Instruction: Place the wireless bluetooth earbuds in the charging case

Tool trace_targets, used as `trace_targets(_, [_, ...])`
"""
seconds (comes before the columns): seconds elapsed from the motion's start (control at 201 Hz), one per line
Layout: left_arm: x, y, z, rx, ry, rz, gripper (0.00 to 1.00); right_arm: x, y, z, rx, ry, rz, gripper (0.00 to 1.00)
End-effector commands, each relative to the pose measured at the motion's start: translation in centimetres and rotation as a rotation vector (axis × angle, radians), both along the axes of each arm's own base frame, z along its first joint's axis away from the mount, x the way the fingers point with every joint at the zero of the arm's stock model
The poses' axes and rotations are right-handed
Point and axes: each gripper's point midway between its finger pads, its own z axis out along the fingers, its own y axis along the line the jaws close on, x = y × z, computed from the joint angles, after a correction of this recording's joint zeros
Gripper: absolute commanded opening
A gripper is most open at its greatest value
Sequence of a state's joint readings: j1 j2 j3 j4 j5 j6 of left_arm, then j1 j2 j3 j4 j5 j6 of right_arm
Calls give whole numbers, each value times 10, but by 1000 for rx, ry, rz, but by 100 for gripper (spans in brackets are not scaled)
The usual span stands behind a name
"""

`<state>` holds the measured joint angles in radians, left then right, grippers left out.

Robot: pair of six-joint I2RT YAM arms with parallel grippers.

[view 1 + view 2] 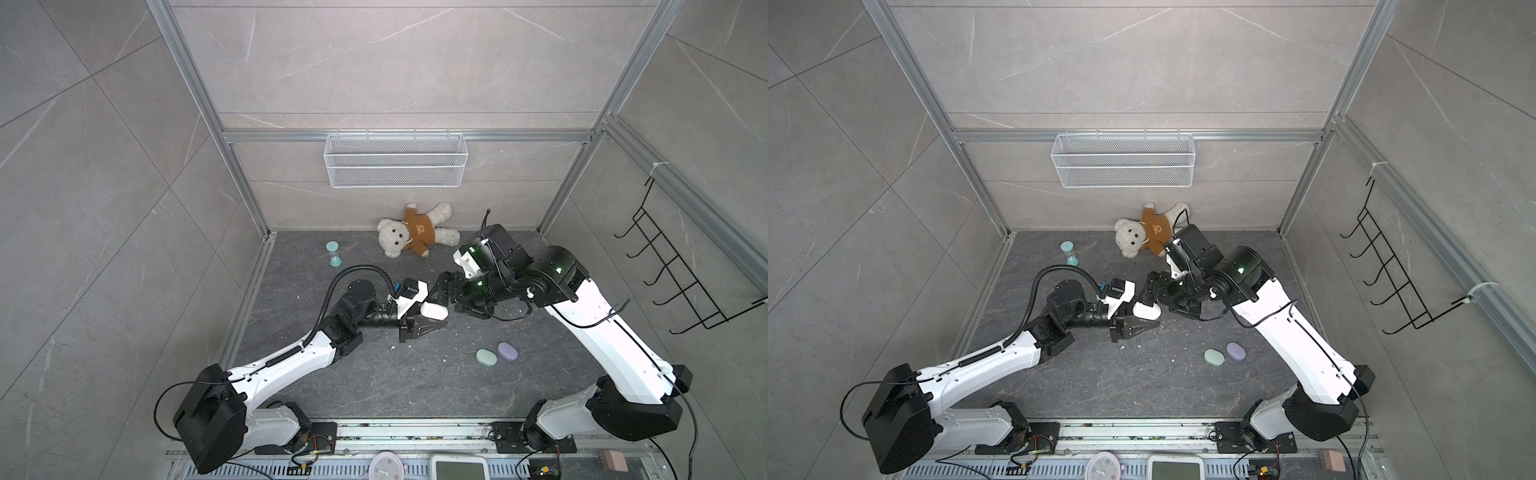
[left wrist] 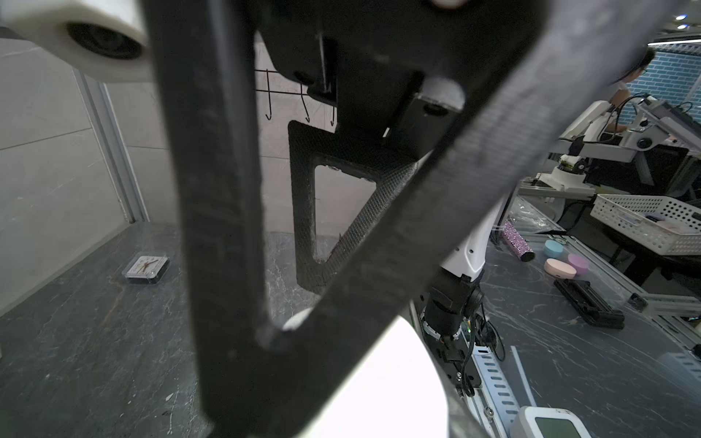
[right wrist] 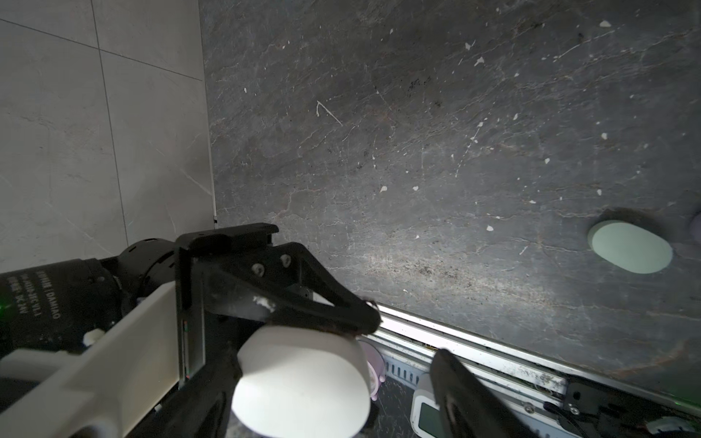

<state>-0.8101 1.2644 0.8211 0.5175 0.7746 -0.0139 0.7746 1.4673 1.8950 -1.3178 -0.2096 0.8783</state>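
Note:
My left gripper [image 1: 430,323] is shut on a white oval charging case [image 1: 434,311], held a little above the dark floor in both top views; the lid looks closed. In the right wrist view the case [image 3: 303,383] sits under a black left finger [image 3: 303,307]. My right gripper [image 1: 441,289] hangs just behind the case, open. One of its fingers [image 3: 466,394] stands apart from the case with a gap. In the left wrist view the case [image 2: 379,379] fills the space behind my finger [image 2: 227,227]. The earbuds are hidden.
A mint green case [image 1: 486,357] and a lilac case [image 1: 507,351] lie shut on the floor to the right. A teddy bear [image 1: 415,232] and an hourglass [image 1: 333,253] sit near the back wall, under a wire basket [image 1: 395,160]. White crumbs dot the floor.

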Motion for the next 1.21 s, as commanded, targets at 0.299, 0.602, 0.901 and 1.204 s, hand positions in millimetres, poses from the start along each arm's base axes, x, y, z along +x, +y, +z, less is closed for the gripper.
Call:
trace_targets(0.299, [-3,1,33,-58,-117,10,17,-11,10,-3,59,53,45,81])
trace_targets(0.602, [-1,-1,31,-50,-112,8,17,-13,14,-4,65,62,67,70])
trace_targets(0.901, [-1,-2,28,-42,-103,4,17,-14,20,-3,82,66,92,58])
trace_targets(1.204, [2,-4,22,-22,-78,13,41,-8,7,-1,53,8,46,55])
